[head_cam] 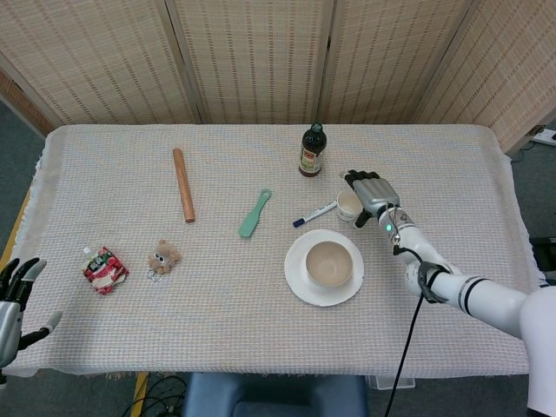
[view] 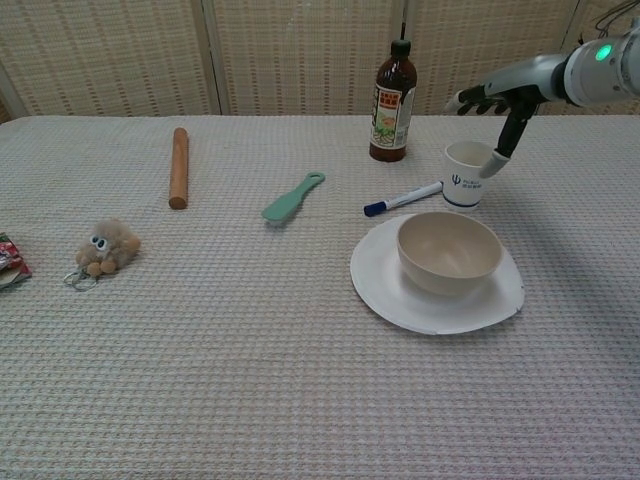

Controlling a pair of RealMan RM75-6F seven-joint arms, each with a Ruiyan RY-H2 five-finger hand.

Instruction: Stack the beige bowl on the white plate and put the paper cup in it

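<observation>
I see the round beige bowl (head_cam: 329,263) sitting centred on the flat white plate (head_cam: 301,287), near the table's front-right. The white paper cup (view: 466,174) stands upright just behind the plate, blue marker pen (view: 402,198) just left of it, brown glass bottle (head_cam: 312,150) further back. My right hand (head_cam: 370,193) is above the cup, fingers spread, one fingertip at the rim, nothing gripped. My left hand (head_cam: 12,306) hangs open off the front-left table edge. Wide bare cloth lies right of the cup.

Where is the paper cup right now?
The paper cup stands on the table behind the white plate, beside the marker, with the right hand over it.
</observation>
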